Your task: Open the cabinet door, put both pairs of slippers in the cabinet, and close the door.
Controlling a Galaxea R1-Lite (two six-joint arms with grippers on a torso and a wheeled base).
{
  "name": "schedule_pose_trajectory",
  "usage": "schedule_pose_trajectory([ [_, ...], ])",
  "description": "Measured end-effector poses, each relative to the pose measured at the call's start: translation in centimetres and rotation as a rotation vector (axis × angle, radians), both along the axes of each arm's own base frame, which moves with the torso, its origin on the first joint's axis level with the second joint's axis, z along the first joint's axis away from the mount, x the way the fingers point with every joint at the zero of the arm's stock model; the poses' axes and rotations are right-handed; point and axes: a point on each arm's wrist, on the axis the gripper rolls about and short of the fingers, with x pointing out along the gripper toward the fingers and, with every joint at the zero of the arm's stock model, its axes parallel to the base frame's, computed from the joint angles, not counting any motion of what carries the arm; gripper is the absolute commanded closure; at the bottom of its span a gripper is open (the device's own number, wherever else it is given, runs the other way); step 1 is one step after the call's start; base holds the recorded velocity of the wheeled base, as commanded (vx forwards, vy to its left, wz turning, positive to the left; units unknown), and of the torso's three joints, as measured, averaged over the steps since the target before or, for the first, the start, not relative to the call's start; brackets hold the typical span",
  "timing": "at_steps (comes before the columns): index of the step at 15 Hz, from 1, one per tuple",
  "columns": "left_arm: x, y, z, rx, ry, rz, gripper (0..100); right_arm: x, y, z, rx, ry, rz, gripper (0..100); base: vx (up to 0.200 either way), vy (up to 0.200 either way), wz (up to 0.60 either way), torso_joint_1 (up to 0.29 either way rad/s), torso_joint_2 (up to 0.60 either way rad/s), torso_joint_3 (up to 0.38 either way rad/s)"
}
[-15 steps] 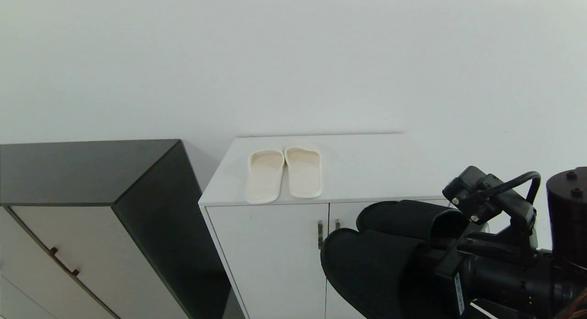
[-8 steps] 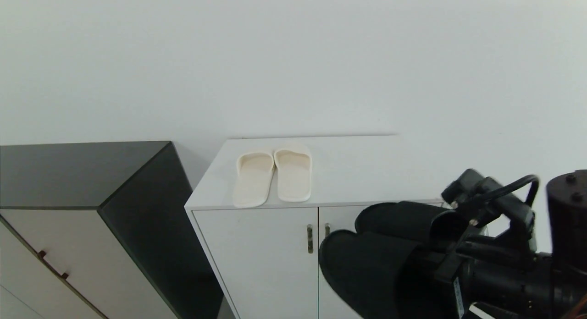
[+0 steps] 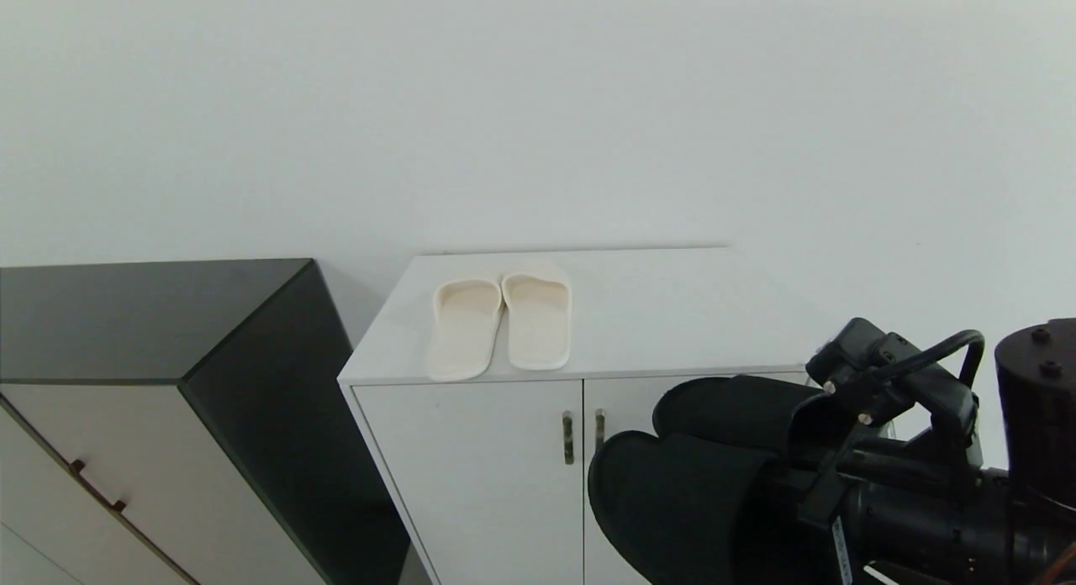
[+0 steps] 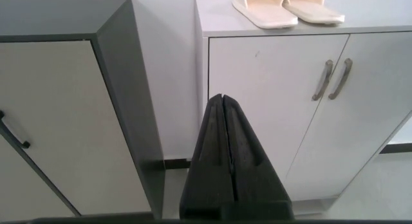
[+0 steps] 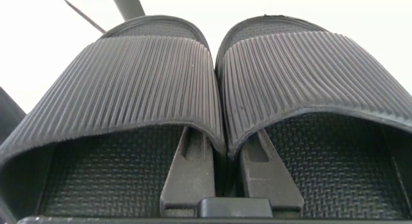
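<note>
Two black slippers [image 3: 698, 476] hang pinched in the right gripper [image 3: 828, 484], in front of the right door of the white cabinet [image 3: 672, 308]. They have sunk slightly since half a second ago, while the cabinet sits where it did. One finger [image 5: 188, 169] lies inside each shoe, clamping the adjoining side walls together. The shoes cover much of the right door. Both doors are shut, with handles [image 3: 568, 438] side by side at the seam. A pair of cream slippers [image 3: 500, 324] sits on the cabinet top, towards its left front edge. A dark cabinet [image 3: 151, 316] stands just left. The left gripper [image 4: 224, 102] faces the left door, fingers pressed together, empty. Black pair: ribbed straps, textured footbeds.
</note>
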Motion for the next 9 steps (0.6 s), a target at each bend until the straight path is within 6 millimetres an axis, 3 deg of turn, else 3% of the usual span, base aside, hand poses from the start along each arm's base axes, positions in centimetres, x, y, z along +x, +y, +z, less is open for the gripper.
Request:
schedule_pose_trajectory([
  [4, 0.00, 0.00, 0.01, 0.000, -0.001, 0.001, 100, -0.25, 0.07, -0.17, -0.004, 0.004, 0.013, 100, 0.000, 0.000, 0.00, -0.019, 0.04, 0.026],
  [9, 0.00, 0.02, 0.00, 0.008, 0.000, 0.007, 100, -0.39, 0.05, -0.49, -0.013, 0.012, 0.019, 100, 0.000, 0.000, 0.00, -0.202, 0.48, 0.269],
])
